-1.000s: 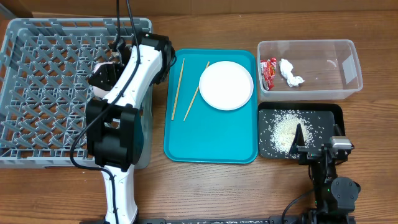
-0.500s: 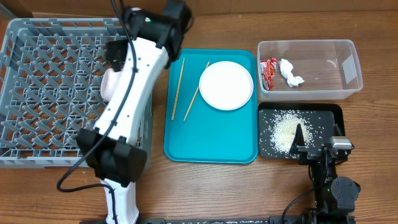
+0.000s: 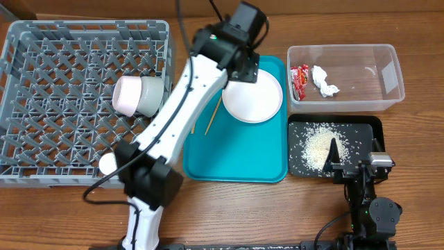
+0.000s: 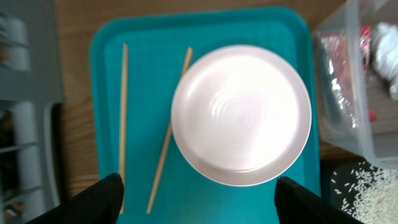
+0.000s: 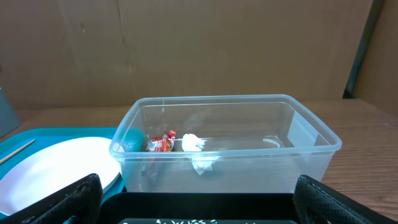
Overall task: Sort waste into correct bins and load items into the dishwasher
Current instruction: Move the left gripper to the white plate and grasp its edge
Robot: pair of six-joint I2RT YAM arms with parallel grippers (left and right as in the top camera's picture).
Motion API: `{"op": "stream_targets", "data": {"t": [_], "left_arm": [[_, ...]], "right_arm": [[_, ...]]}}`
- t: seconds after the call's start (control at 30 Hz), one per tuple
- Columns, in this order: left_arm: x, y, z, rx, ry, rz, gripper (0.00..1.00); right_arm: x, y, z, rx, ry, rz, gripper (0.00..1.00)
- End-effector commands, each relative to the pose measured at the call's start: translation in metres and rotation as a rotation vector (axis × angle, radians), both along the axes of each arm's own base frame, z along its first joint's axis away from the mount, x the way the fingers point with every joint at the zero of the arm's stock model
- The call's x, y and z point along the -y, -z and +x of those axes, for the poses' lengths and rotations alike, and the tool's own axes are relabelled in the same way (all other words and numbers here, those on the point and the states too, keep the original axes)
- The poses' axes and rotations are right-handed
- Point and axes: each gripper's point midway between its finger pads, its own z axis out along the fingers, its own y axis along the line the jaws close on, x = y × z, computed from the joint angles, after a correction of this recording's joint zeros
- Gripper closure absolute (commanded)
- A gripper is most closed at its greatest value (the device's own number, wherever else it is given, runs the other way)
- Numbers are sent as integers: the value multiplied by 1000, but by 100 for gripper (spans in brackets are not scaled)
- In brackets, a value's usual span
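Observation:
My left gripper (image 3: 244,68) is open and empty, hovering over the teal tray. In the left wrist view the left gripper (image 4: 199,196) sits just short of the round white plate (image 4: 241,115). The plate (image 3: 252,95) lies on the tray with two chopsticks (image 3: 196,97) (image 4: 123,118) to its left. A white bowl (image 3: 139,96) lies on its side in the grey rack (image 3: 41,83). The red wrapper (image 3: 300,81) and tissue (image 3: 323,81) are in the clear tub (image 3: 388,104). Rice (image 3: 319,142) lies in the black tray (image 3: 378,125). My right gripper (image 5: 199,202) is open over the black tray.
The teal tray (image 3: 236,156) sits between the rack and the bins. A small white round thing (image 3: 107,164), perhaps the cup, shows at the rack's front right corner beside my left arm. My left arm spans diagonally over the rack's right edge.
My left gripper let go of the bowl in the rack, rose, and swung right to above the plate on the teal tray. The right arm has not moved.

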Motion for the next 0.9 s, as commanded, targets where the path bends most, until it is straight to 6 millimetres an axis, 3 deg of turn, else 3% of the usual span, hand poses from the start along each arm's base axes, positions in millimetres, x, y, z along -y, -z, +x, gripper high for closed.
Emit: {"op": "stream_targets", "data": {"t": [0.0,0.07,0.1,0.17,0.4,0.6,0.87], "left_arm": [[1,51,5,-123,-94,-21,27],[0,70,8,-163,-120,-22,36],[-3,90,10,-203,-146,-15,40],[-8,111,11,-244,-170,-3,41],[-31,156,13,-344,-222,33,47],[-21,175,11,-396,-163,-8,55],[-17,178,3,-415,-116,14,64]], "right_arm": [[1,1,0,9,2,-1,0],[1,0,0,9,2,-1,0],[1,0,0,9,2,-1,0],[1,0,0,9,2,-1,0],[1,0,0,9,2,-1,0],[1,1,0,9,2,-1,0],[1,0,0,9,2,-1,0]]}}
